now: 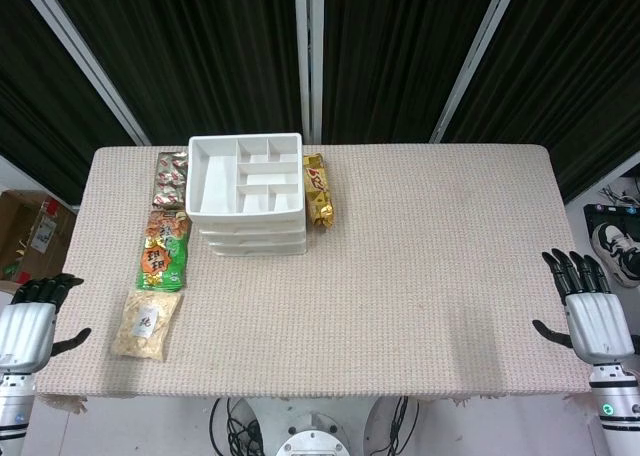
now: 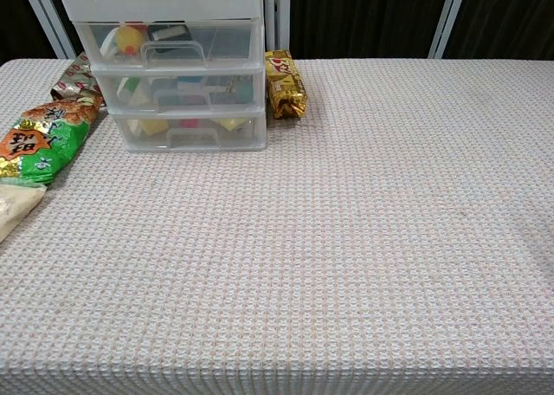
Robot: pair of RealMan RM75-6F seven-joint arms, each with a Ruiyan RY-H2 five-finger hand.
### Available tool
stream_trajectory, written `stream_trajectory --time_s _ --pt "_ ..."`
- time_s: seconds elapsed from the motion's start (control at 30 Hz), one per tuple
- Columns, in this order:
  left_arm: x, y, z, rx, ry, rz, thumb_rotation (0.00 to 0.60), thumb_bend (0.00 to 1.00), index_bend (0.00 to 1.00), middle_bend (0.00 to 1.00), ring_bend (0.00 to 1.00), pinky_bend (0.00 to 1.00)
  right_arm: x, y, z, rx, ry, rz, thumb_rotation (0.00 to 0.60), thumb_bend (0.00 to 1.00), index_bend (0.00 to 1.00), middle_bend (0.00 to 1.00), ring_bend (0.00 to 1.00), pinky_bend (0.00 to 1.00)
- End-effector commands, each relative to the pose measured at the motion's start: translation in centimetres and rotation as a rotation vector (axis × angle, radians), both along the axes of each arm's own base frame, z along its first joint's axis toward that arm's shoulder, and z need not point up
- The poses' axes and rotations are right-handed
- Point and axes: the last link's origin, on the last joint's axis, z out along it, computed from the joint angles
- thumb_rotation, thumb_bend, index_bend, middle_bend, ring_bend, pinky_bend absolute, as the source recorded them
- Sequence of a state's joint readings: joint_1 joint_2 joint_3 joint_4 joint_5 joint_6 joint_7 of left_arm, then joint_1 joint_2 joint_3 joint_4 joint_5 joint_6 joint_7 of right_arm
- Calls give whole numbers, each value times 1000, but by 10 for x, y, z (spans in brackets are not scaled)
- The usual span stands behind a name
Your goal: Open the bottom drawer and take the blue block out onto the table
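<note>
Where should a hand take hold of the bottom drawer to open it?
By the handle, the clear raised loop at the middle of the bottom drawer front. Come from the front, the robot's side, since the drawer faces that way and is shut. Fingers would probably hook under the loop and pull straight back. Both hands hover at the table edges, open.

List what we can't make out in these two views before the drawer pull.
- Blue block: not identifiable; the bottom drawer is closed and its frosted front blurs the contents in the chest view; the head view sees only the unit's top tray.
- Left robot hand and right robot hand: outside the chest view's frame.
- Pale snack bag: cut off by the chest view's left edge.
</note>
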State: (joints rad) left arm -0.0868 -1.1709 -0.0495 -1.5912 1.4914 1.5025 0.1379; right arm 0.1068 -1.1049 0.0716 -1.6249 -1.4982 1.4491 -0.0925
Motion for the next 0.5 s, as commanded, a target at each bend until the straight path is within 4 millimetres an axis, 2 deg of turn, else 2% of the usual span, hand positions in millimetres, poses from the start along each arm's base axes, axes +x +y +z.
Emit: stream_trajectory --time_s 0.03,0.33,0.5 --pt "0 0 -3 -21 -6 14 600 0 265 238 237 226 1 -2 0 0 3 3 600 42 0 57 0 0" --pt "7 -10 2 3 0 3 600 0 265 242 237 226 0 2 8 -27 -14 25 600 42 0 57 0 0" --pt "18 -10 4 5 -17 -28 600 0 265 247 238 230 -6 8 15 -48 -33 30 600 42 0 57 0 0"
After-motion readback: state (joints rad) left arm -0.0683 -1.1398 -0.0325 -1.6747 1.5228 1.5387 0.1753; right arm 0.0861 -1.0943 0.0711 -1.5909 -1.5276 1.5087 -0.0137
